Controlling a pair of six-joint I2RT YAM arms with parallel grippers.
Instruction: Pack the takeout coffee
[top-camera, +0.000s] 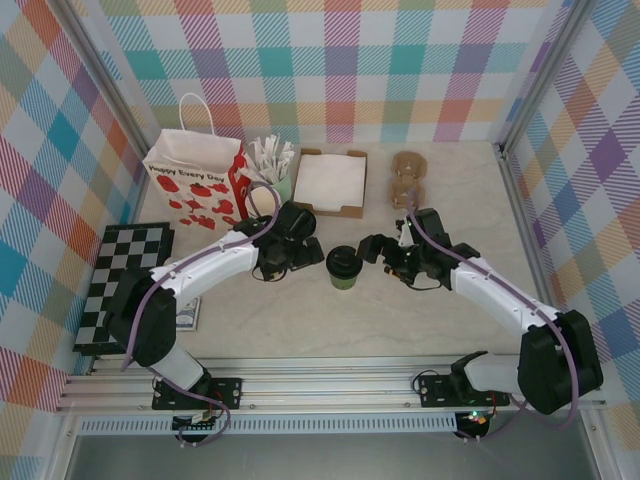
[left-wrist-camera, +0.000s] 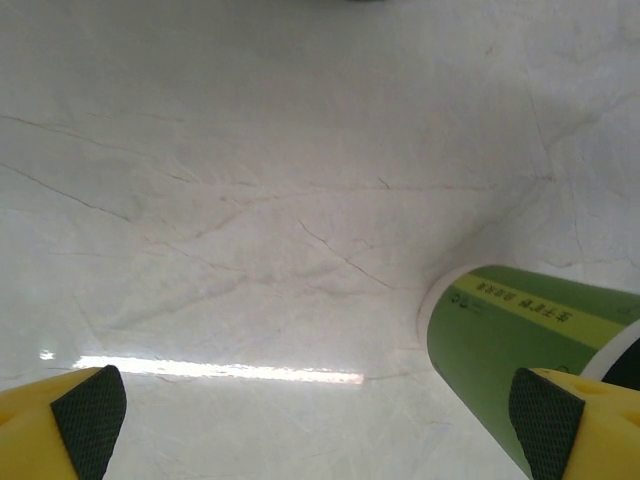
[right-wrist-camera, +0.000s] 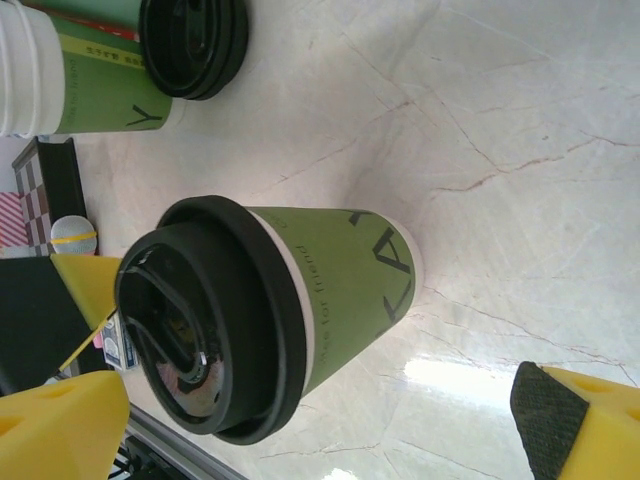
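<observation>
Dark-green paper cup w/ round black plastic lid (top-camera: 343, 267) upright btwn both arms, ungripped.
Stands mid pale marble surface (top-camera: 300, 320); left fingers (left-wrist-camera: 88, 415) spread wide, cup just beside one tip; right fingers (right-wrist-camera: 560, 420) spread wide too, near it.

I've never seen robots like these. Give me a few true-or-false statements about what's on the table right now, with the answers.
1. The takeout coffee has a black lid on. True.
2. The takeout coffee lies on its side. False: it stands upright on the table.
3. The left hand and the right hand are both open. True.
4. The takeout coffee sits inside the paper bag. False: it stands on the table between the two hands, and the paper bag is at the back left.
5. A chessboard lies at the table's left edge. True.
</observation>
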